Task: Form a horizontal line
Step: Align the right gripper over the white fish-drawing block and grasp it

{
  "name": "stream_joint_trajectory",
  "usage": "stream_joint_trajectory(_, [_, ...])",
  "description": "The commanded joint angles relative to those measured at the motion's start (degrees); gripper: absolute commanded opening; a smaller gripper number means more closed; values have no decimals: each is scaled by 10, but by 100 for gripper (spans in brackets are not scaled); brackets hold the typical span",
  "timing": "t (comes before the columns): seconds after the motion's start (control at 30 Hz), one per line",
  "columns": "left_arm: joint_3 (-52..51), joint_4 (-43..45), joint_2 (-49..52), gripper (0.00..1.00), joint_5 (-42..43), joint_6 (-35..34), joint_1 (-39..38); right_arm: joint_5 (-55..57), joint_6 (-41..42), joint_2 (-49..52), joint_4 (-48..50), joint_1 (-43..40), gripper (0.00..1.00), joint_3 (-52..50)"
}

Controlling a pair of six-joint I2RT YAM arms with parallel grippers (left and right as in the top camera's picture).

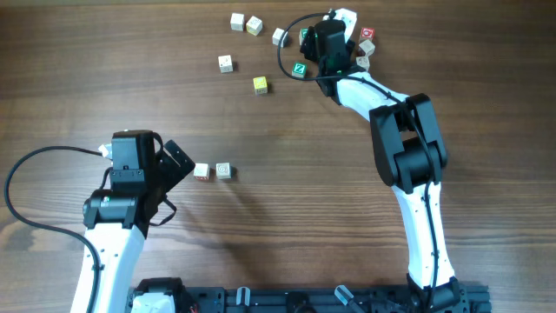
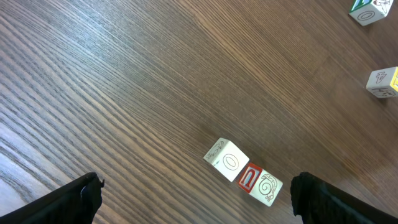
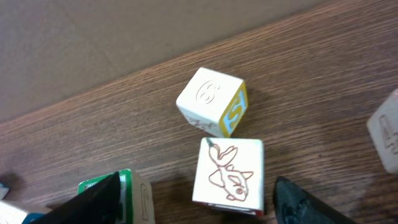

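Observation:
Two tiny pale wooden cubes (image 1: pixel 213 171) stand side by side, a small gap apart, on the table and make a short row. In the left wrist view they are a cube with an oval mark (image 2: pixel 227 162) and a cube with a red face (image 2: pixel 260 185). My left gripper (image 1: pixel 175 183) stands wide open just left of them, holding nothing (image 2: pixel 199 208). My right gripper (image 1: pixel 330 42) hangs over the cube cluster at the far right. It is open around a cube with a red fish drawing (image 3: pixel 228 172), with a gap at each finger (image 3: pixel 202 202).
Loose cubes lie at the back: pale ones (image 1: pixel 237 21) (image 1: pixel 226 63), a yellow-topped one (image 1: pixel 260 84), green ones (image 1: pixel 300 69), a red one (image 1: pixel 367 34). A green cube (image 3: pixel 134 196) touches the right gripper's left finger; a yellow-sided cube marked 6 (image 3: pixel 211 101) lies just beyond.

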Motion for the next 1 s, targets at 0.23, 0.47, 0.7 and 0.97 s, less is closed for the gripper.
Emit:
stream_joint_trajectory(0.23, [4, 1, -1, 100, -10, -5, 4, -30, 13, 28, 18, -3, 82, 26])
stream_joint_trajectory(0.47, [4, 1, -1, 100, -10, -5, 4, -23, 47, 25, -27, -4, 82, 47])
stream_joint_trajectory(0.7, [4, 1, -1, 100, -10, -5, 4, 10, 140, 25, -94, -13, 80, 47])
stream_joint_trajectory(0.97, [4, 1, -1, 100, -10, -5, 4, -33, 114, 25, -102, -19, 72, 47])
